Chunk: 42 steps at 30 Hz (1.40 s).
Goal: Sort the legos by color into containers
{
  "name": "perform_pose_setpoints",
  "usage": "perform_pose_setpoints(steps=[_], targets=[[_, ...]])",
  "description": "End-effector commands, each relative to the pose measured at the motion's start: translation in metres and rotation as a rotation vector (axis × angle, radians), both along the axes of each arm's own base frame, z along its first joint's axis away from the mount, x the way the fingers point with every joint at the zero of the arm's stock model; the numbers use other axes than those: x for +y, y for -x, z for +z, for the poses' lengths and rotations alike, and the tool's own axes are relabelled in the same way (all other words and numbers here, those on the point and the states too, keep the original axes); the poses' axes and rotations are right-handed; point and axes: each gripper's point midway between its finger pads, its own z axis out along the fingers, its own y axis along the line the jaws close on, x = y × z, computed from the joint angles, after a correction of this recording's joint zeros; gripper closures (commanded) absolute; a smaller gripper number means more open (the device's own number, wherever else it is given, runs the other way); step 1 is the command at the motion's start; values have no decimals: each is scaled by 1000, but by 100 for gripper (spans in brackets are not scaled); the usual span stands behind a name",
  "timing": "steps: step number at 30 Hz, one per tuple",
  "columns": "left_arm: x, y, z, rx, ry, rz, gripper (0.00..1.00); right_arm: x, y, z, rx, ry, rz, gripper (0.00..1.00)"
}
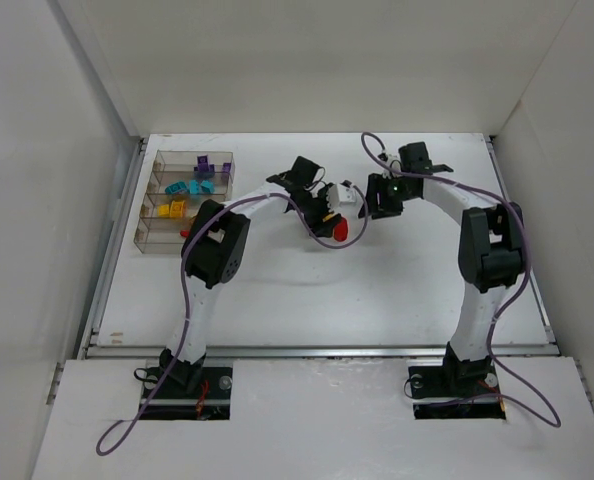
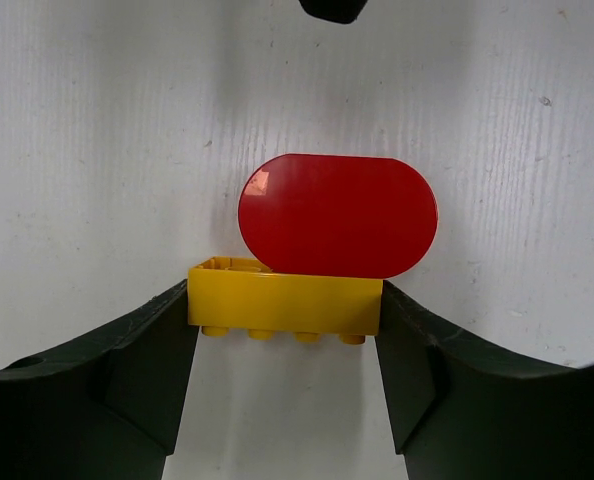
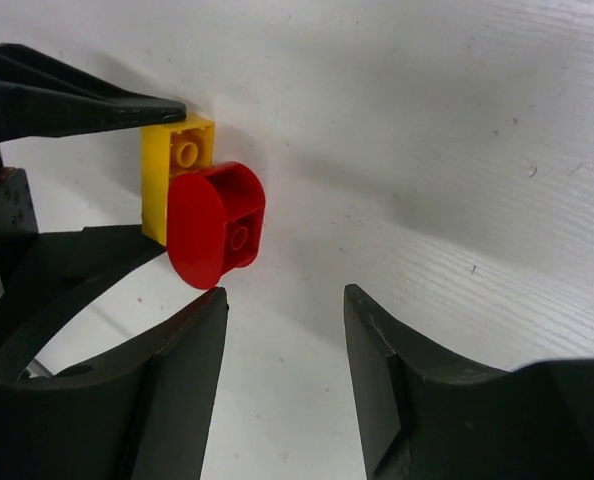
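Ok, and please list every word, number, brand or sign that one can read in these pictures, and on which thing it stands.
No text can be read in any of the three views.
yellow brick: no legible mark on any face shown.
red rounded piece: plain, only a spot of shine.
tray: too small in the top view to tell whether it bears a label.
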Motion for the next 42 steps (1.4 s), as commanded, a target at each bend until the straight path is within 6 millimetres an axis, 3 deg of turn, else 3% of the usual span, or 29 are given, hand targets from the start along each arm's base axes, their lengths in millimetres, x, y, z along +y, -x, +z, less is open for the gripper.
perform_pose_setpoints(steps=[1,3,4,5,6,8,9,13,15,16,17,21,22,24,25,29,35,37,42], targets=[[-4,6,21,-10,36,-16,99,5,0,38,-89,-50,48,44],[-4,7,32,-17,45,-10,100,6,2,46,-101,-82,69,24],[-4,7,38,-20,53,-4,100,7,6,56,-119,-97,78,0],[-2,5,48,-30,69,-2,100,9,7,63,-129,-108,85,0],[0,3,69,-52,99,8,100,11,12,68,-138,-125,104,0],[5,11,86,-55,131,-5,100,15,13,91,-204,-158,126,0],[6,15,113,-94,163,-13,100,19,18,98,-216,-184,145,0],[15,33,165,-178,229,-56,100,27,33,119,-263,-255,199,0],[21,46,177,-165,230,-62,100,32,38,136,-275,-305,208,0],[24,54,196,-183,250,-72,100,34,42,137,-254,-323,209,0],[26,58,204,-198,253,-78,100,34,41,151,-281,-325,213,0],[32,79,244,-279,293,-99,100,58,66,185,-331,-392,293,0],[35,80,246,-287,289,-92,100,61,67,203,-372,-430,287,0],[35,86,258,-312,303,-91,100,68,78,212,-377,-483,308,0],[36,88,253,-300,303,-84,100,69,81,227,-418,-513,316,0],[43,93,254,-312,296,-58,100,66,99,242,-464,-496,324,0],[50,98,259,-339,294,-42,100,61,109,258,-517,-479,315,0],[52,96,259,-344,287,-33,100,67,120,273,-537,-517,345,0],[44,98,273,-374,301,-16,100,75,116,257,-476,-481,310,0]])
